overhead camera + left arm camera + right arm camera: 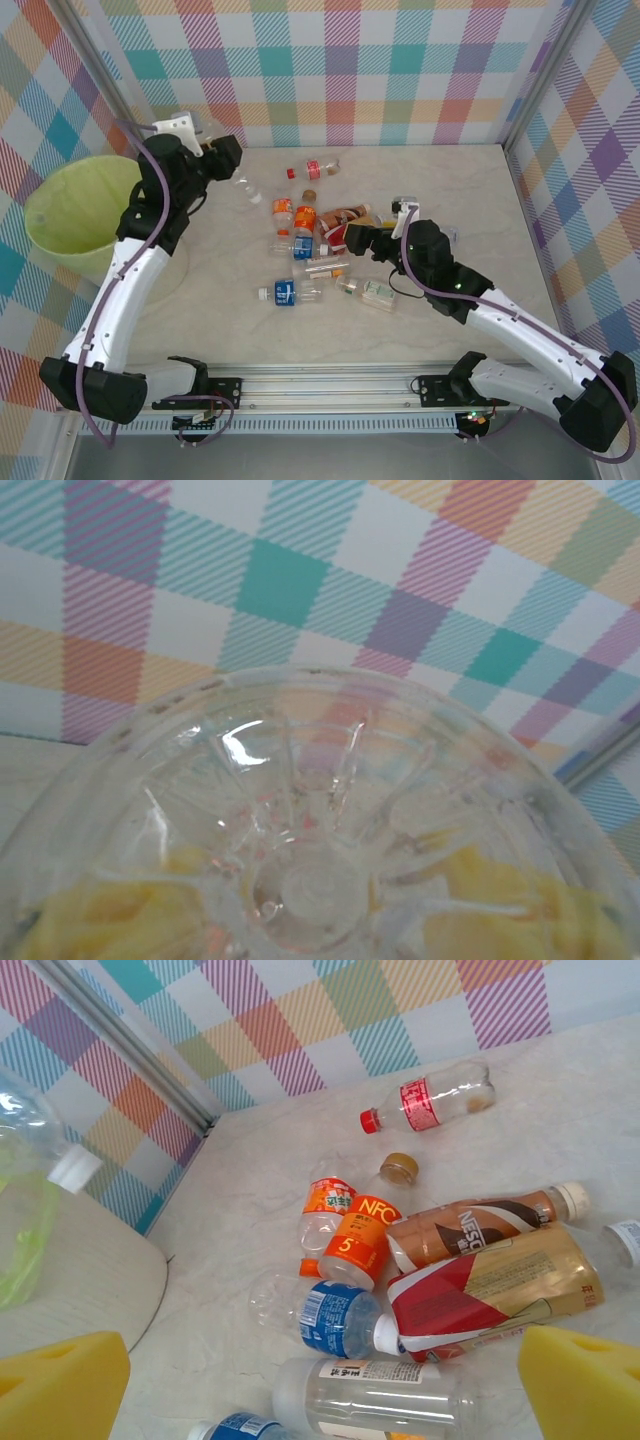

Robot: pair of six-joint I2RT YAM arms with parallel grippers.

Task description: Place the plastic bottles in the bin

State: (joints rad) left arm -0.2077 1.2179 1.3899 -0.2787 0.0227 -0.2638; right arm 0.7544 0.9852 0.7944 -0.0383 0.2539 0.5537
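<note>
- Bin (75, 215), lined in lime green, is standing at the far left, with the left arm rising between it and the heap of bottles.
- Left hand (236, 176) is clenching a clear bottle (250, 192) between its yellow pads (95, 920). It is holding the bottle above the tabletop (480, 190), to the right of the bin.
- Plastic bottles (310, 250) are lying heaped mid-tabletop, and a red-labelled bottle (316, 168) is lying apart behind them.
- Right hand (338, 236) is hovering at the heap's right side, spread wide and grasping nothing.
</note>
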